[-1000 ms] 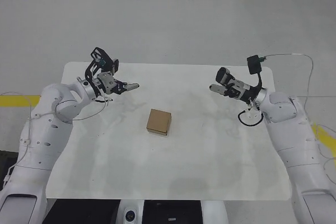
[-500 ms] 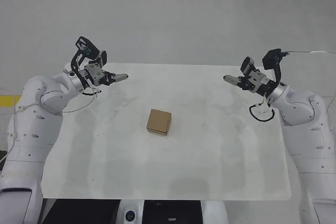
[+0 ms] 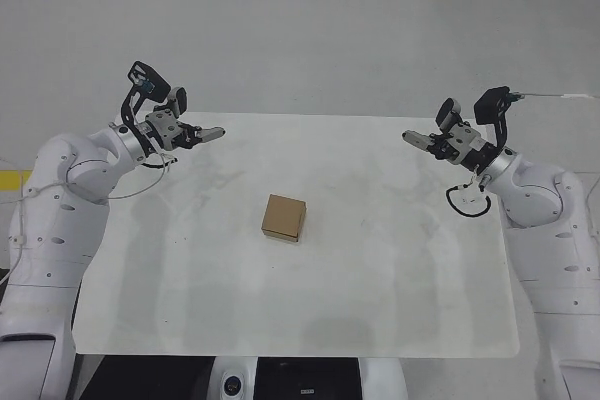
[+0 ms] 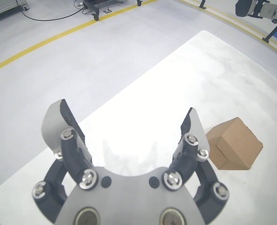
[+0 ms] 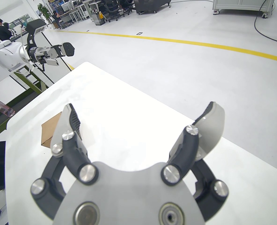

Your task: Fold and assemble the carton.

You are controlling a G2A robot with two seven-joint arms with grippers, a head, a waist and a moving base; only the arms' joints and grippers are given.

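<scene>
While the carton [image 3: 283, 217] sits folded shut near the middle of the worktop [image 3: 380, 290], the left claw [image 4: 127, 106] and the right claw [image 5: 140, 105] hang above its two far corners, both spread wide, well apart from the carton.

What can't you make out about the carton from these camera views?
- Underside of the carton: hidden against the table in every view.
- Right wrist view: most of the carton sits behind a finger of the right gripper.
- Left wrist view: a strip of one side is covered by the left gripper.
- Top view: flap seams are too small to judge.
</scene>
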